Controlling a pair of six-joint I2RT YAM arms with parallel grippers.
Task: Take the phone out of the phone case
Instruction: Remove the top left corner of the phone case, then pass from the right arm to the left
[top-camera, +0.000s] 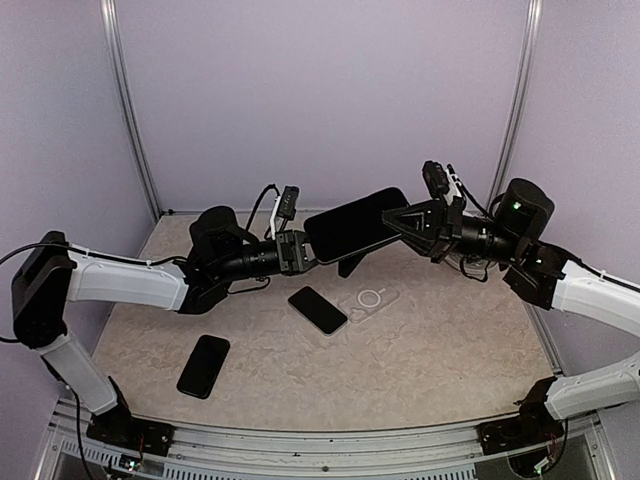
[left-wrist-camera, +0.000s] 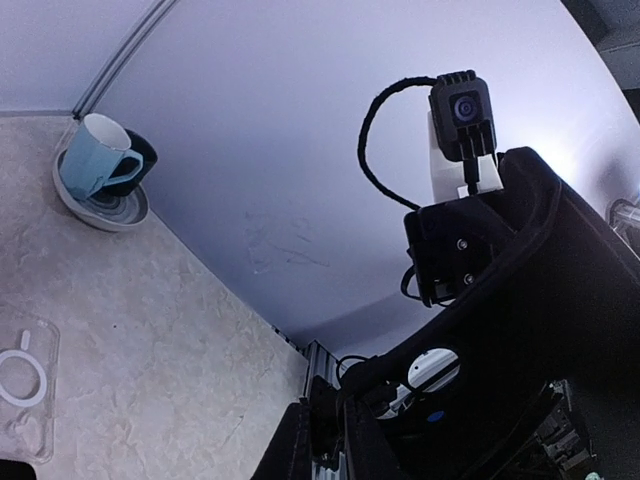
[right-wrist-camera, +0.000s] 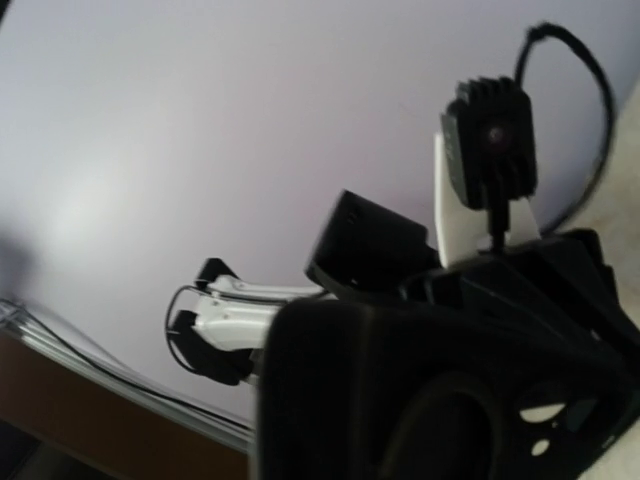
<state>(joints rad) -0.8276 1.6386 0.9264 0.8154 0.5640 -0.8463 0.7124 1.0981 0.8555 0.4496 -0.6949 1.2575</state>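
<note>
Clamped narrow on one end of the phone (top-camera: 355, 225) in its phone case (top-camera: 330, 242), aloft in right end effector (top-camera: 405, 222). Likely rigid, slick, fragile — best peeled at a case corner.

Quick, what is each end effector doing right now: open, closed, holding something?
Left end effector: nearly closed behind the black phone, lifted off the table.
Right end effector: closed on one end of the phone.
</note>
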